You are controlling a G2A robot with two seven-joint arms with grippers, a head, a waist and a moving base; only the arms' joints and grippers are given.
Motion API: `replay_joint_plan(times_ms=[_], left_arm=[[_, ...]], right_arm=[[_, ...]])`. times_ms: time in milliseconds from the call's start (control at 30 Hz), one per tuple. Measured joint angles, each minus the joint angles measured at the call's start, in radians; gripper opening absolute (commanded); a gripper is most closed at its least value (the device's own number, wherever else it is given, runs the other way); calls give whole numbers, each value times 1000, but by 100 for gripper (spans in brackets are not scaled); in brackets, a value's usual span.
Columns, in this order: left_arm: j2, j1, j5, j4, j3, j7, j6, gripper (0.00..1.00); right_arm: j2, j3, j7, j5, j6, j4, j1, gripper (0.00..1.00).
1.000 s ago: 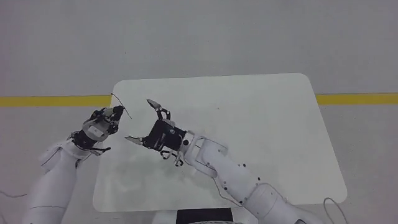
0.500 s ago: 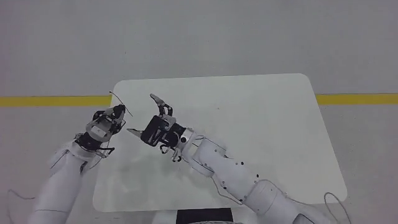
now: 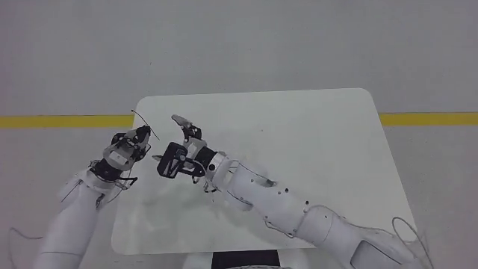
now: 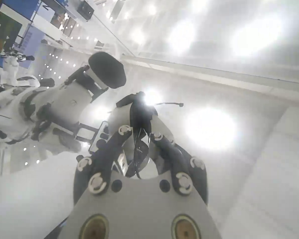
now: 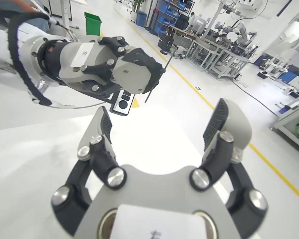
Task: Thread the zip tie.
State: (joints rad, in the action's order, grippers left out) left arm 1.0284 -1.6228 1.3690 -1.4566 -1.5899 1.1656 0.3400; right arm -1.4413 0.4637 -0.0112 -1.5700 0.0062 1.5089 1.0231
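While the left gripper point(image 3: 135, 143) hangs over the bench's point(image 3: 299, 164) left edge, up toward the far-left corner, it's clenched tight on the zip tie point(image 5: 167, 63), and that's where this one stands. The thin black strap is pinched somewhere along its middle, with one free end poking out above the pads and the other trailing out below. No loop anywhere: neither end is tucked into anything as far as I can see, so by my reading the threading itself is all left to do. The strap's ends are too fine to tell head from tail. Just beside it sits the right gripper point(image 5: 163, 110), spread wide, ribbed pads apart and nothing between them, facing the strap but not touching it. I'd call this the line-up stage: strap picked up and presented, second grasp not yet made, then the feed-through and pull to come. As for writing, a white label point(image 5: 82, 53) on the left gripper's housing carries a single dark character, and a second label point(image 5: 152, 227) sits on the right wrist plate with a mark at its edge. No brand marking stands out on the strap or the bench.
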Motion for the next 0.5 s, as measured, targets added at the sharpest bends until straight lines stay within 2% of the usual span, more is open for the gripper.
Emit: replay_joint_plan(times_ms=[67, 467, 500], left_arm=[[0, 0, 0, 0, 0, 0, 0, 0], [0, 0, 0, 0, 0, 0, 0, 0], [0, 0, 0, 0, 0, 0, 0, 0]], right_arm=[[5, -18, 1, 0, 16, 2, -8, 19], [19, -45, -2, 0, 51, 8, -24, 0], [20, -45, -3, 0, 50, 8, -24, 1]])
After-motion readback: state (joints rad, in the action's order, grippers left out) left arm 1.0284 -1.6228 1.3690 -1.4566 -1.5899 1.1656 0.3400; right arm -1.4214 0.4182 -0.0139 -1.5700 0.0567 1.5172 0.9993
